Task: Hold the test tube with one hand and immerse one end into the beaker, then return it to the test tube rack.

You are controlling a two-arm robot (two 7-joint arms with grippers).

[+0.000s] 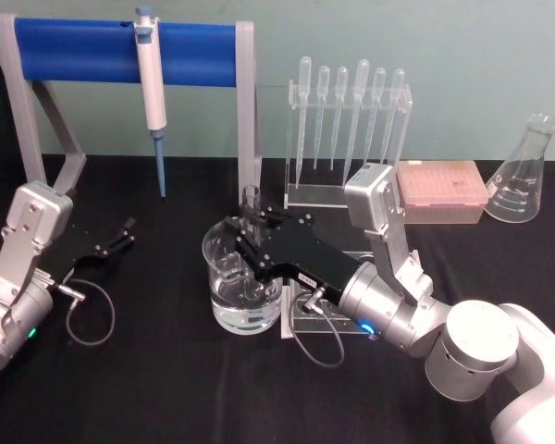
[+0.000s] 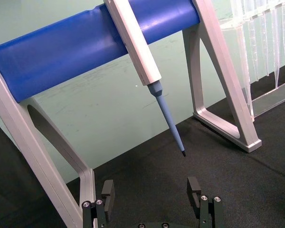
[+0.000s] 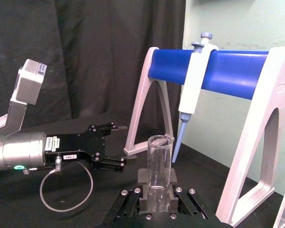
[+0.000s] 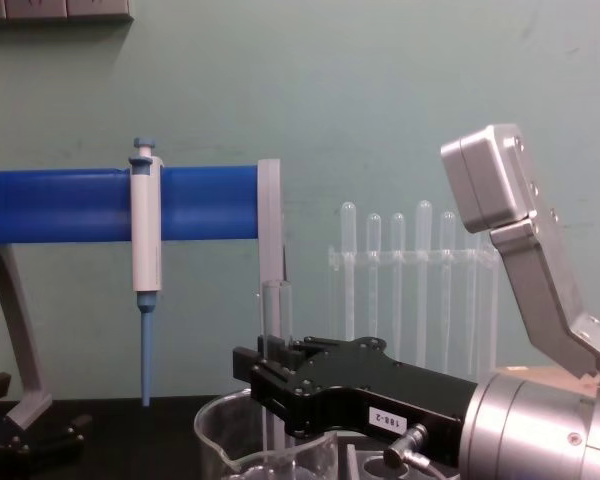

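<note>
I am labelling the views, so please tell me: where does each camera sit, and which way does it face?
Head: high, looking down on the table; left tool parked, right tool holding the test tube at the beaker.
Chest: low, looking forward; right tool, large.
Left wrist: faces the pipette; left tool open.
Right wrist: faces the pipette stand; right tool, left tool beyond.
Shared: both wrist views show the pipette.

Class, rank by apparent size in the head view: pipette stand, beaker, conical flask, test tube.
1. pipette stand
2. beaker and conical flask: alike; beaker is nearer, so unranked
3. test tube, held by the right tool; left tool parked open at left
</note>
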